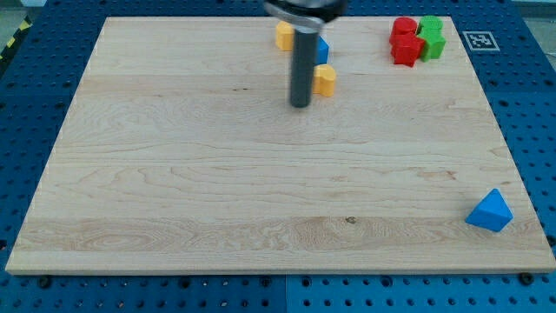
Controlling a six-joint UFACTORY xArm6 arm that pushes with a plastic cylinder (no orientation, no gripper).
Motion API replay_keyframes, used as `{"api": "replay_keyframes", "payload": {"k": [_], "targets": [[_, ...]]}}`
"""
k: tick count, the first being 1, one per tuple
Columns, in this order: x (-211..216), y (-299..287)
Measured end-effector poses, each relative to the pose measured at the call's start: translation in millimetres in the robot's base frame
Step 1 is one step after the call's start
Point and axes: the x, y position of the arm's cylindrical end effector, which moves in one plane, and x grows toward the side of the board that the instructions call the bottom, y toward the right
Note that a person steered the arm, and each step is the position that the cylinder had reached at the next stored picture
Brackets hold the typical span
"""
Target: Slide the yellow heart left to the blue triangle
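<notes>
A big wooden board (217, 191) lies on a blue table with little holes (530, 104). My tip (300, 105) is the bottom end of a dark straight rod, and it sits on the board near the view's top, a bit right of the middle. There are no jaws on it to spread or press together, so it holds nothing; it is just a rod end resting at table height. The yellow heart (325, 80) is just beside my tip, on the view's right, and it looks like it touches the rod or nearly does. I cannot tell for sure if they touch. Behind the rod, closer to the view's top, a blue block (322, 49) peeks out, but the rod hides most of it, so its shape is hard to tell. Another yellow block (284, 35) sits near the top edge, to the view's left of the rod, and it is partly hidden too. In the top right corner, two red blocks (405, 42) and two green blocks (432, 37) are bunched close together, touching. The blue triangle (489, 211) sits far away in the bottom right corner, well apart from the yellow heart. A small black and white square tag (478, 39) is on the table past the board's top right corner.
</notes>
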Motion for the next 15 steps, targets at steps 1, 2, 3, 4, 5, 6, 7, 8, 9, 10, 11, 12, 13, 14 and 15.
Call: {"api": "replay_keyframes", "payload": {"k": [1,2,3,4,5,6,7,8,9,10,11,12,13,14,15], "targets": [[-26,-43],[-61,-19],[-44,55],[32,123],[64,162],[38,162],[60,183],[111,198],[127,195],[81,203],[37,200],[36,168],[69,149],[118,150],[116,147]]}}
